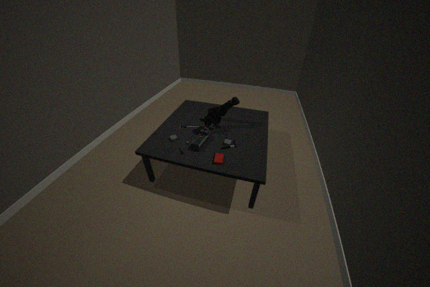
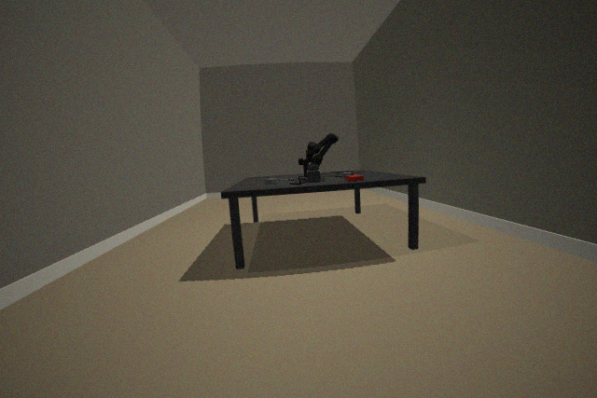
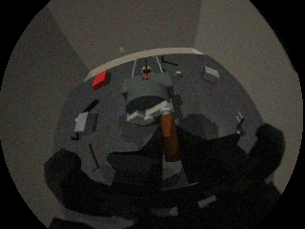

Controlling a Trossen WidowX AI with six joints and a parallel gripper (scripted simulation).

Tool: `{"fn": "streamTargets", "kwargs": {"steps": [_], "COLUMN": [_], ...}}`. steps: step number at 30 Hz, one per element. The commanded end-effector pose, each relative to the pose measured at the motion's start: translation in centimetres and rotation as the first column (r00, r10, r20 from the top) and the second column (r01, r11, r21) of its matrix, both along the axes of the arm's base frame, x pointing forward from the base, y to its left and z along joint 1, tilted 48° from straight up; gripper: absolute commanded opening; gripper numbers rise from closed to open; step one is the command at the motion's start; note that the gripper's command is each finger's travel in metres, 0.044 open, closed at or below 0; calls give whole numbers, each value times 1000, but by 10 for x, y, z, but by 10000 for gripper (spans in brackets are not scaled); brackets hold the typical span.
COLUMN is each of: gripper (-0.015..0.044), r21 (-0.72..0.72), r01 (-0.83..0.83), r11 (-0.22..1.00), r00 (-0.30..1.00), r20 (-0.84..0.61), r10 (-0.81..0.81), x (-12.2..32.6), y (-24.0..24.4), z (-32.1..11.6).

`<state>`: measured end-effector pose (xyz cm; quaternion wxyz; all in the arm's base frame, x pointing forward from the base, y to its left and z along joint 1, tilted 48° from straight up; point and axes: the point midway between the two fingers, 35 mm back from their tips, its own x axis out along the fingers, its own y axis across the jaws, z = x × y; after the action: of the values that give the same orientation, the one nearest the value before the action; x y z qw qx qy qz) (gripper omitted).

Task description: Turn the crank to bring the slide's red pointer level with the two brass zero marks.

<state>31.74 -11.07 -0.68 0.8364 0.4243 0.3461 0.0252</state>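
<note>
The grey crank machine (image 1: 199, 142) (image 3: 149, 90) stands on the dark table (image 1: 248, 158) (image 2: 385, 178). Its pale crank arm (image 3: 155, 111) faces me and carries an orange-brown handle (image 3: 168, 129). My gripper (image 3: 166, 128) is shut on the handle, with a dark finger on each side. In the top and exterior views the gripper is too dark and small to make out. In the wrist view the red pointer (image 3: 147, 76) shows on the slide beyond the housing, near small yellow brass marks (image 3: 146, 70). Whether they are level cannot be told at this size.
A red box (image 1: 218, 158) (image 2: 354, 177) (image 3: 100, 80) lies near the table's edge. One grey block (image 1: 228, 142) (image 3: 85, 122) is beside a black bar (image 3: 91, 105); another grey block (image 1: 173, 137) (image 3: 211, 72) is across the machine. A small pale cube (image 3: 178, 73) and dark rod (image 3: 170, 62) lie near the slide.
</note>
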Motion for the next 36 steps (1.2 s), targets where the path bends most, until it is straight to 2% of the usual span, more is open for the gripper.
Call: {"fn": "streamTargets", "kwargs": {"steps": [1,36], "gripper": [0,0], "r21": [-2,0], "r01": [1,1], "r11": [1000,1000], "r00": [1000,1000], "r20": [-1,-1], "r10": [-1,-1], "x": [-1,5], "y": [1,32], "z": [-7,-28]}}
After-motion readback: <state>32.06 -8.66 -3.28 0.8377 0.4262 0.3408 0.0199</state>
